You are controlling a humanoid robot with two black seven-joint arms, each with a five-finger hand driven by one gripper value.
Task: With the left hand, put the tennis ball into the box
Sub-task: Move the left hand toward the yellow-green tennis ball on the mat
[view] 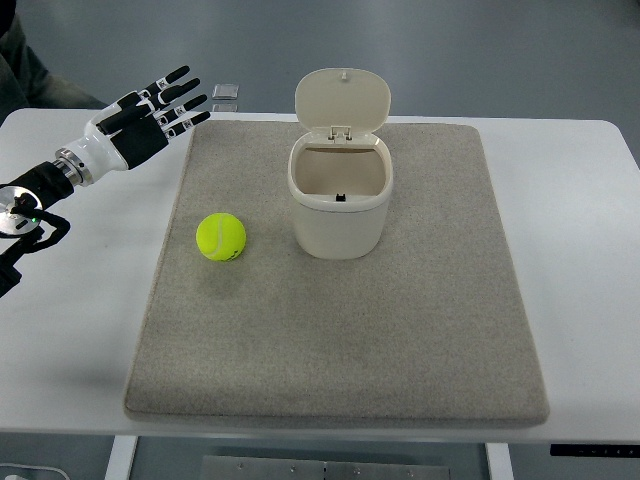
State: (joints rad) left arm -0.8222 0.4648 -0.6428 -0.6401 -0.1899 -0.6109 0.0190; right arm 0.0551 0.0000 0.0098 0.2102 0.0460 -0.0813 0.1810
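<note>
A yellow-green tennis ball (221, 237) lies on the left part of a grey felt mat (400, 340). To its right stands a cream box (339, 200), a small bin with its hinged lid (342, 101) flipped up and its inside showing. My left hand (160, 108), white and black, hovers at the upper left above the mat's far left corner. Its fingers are spread flat and hold nothing. It is well above and left of the ball in the picture. The right arm does not show.
The mat lies on a white table (590, 250). A small square grey item (226, 92) sits at the table's far edge, just right of my fingertips. A dark shape (25, 70) fills the top left corner beyond the table.
</note>
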